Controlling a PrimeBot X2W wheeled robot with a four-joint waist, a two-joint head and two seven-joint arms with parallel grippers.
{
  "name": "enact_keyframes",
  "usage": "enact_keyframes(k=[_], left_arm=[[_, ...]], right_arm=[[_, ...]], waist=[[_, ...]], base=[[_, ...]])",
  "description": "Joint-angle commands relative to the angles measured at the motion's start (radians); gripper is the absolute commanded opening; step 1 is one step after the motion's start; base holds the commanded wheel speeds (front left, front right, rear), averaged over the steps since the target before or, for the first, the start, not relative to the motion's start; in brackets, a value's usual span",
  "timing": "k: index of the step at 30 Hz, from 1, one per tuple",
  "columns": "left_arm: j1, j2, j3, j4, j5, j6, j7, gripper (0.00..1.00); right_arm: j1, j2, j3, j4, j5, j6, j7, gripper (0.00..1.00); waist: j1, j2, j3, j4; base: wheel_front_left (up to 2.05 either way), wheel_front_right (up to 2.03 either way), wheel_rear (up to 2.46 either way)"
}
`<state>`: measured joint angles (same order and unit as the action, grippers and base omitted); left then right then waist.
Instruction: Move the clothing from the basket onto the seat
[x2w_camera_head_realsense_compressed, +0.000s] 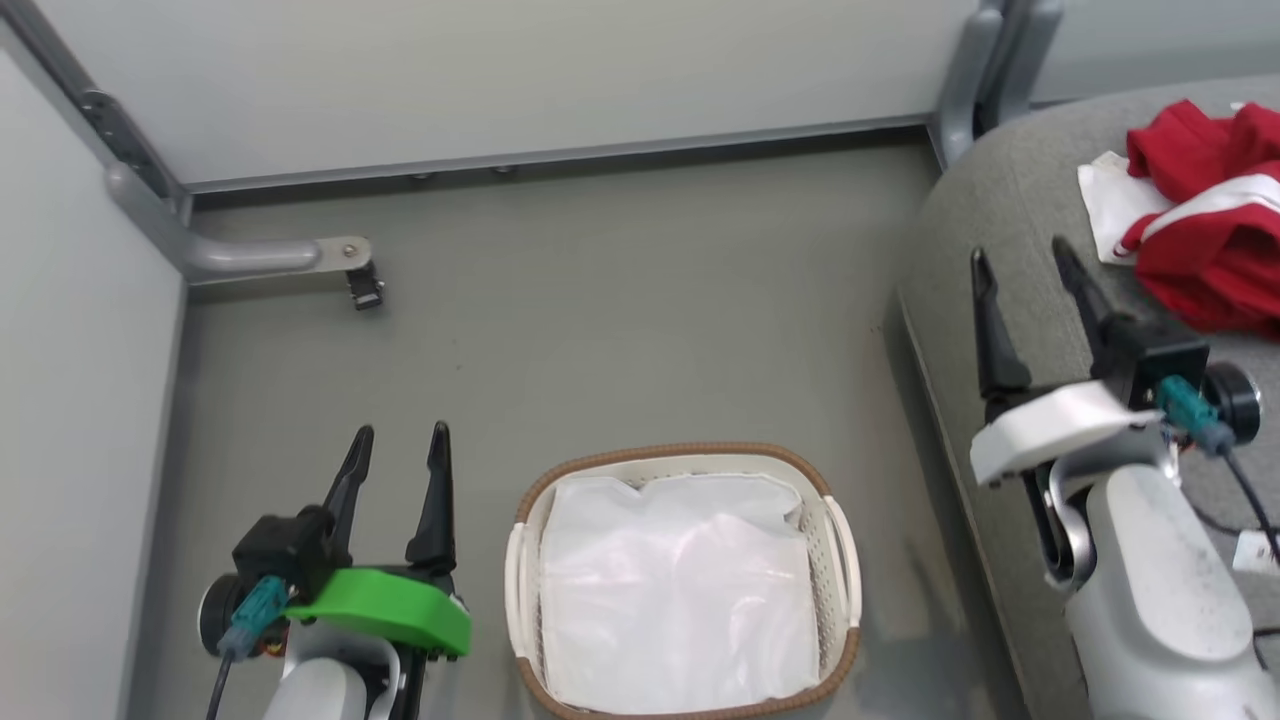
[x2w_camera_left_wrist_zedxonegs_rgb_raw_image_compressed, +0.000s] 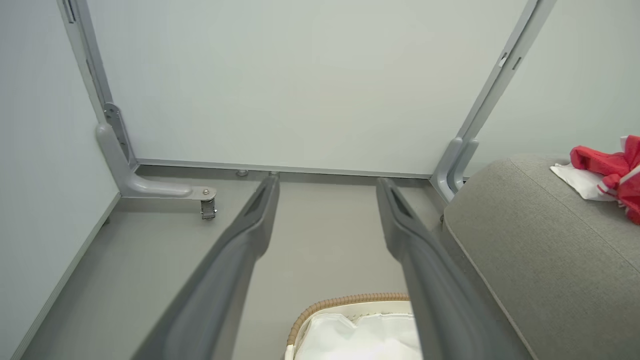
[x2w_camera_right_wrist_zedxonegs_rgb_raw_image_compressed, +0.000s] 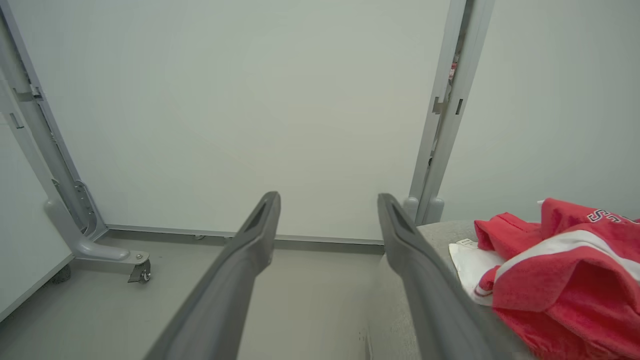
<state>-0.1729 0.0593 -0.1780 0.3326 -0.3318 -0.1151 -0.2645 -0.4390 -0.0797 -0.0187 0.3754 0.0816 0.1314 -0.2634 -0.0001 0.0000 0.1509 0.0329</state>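
While both pincers stand released with fingers spread and nothing between them, the clothing (x2w_camera_head_realsense_compressed: 1205, 235) lies crumpled on the grey seat (x2w_camera_head_realsense_compressed: 1000, 200), just beyond and to the right of the right pincer (x2w_camera_head_realsense_compressed: 1020, 252) and not touching its fingertips. It is a soft, bright red heap crossed by a broad white stripe, with a flat white panel poking out on the side nearest that pincer and pale lettering on an upper fold. The basket (x2w_camera_head_realsense_compressed: 690, 452) sits on the floor just right of the left pincer (x2w_camera_head_realsense_compressed: 402, 432), between the two pincers, a plain white liner sheet (x2w_camera_head_realsense_compressed: 680, 590) spread inside it.
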Motion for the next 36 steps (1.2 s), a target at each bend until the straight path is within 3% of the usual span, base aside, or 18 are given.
enact_keyframes(k=[1, 8, 16, 36], left_arm=[[0.033, -0.001, 0.02, -0.003, 0.009, -0.003, 0.0, 1.0], [0.098, -0.008, 0.076, -0.025, 0.003, -0.005, 0.0, 1.0], [0.141, -0.009, 0.076, -0.049, -0.001, 0.003, 0.0, 1.0], [0.163, -0.009, 0.068, -0.037, -0.001, 0.015, 0.0, 1.0]], right_arm=[[0.048, 0.009, -0.006, -0.018, 0.012, -0.001, -0.002, 1.0], [0.204, 0.027, -0.031, -0.066, 0.063, -0.001, -0.002, 1.0], [0.306, 0.027, 0.007, -0.074, 0.117, -0.001, -0.002, 1.0], [0.33, 0.027, 0.046, -0.076, 0.109, -0.001, -0.002, 1.0]], waist=[[0.0001, 0.0, -0.049, 0.049], [0.0001, 0.0, -0.07, 0.062], [0.0001, 0.0, -0.089, 0.047], [0.0001, 0.0, -0.116, 0.031]], base=[[0.0, 0.0, 0.0], [0.0, 0.0, 0.0], [0.0, 0.0, 0.0], [0.0, 0.0, 0.0]])
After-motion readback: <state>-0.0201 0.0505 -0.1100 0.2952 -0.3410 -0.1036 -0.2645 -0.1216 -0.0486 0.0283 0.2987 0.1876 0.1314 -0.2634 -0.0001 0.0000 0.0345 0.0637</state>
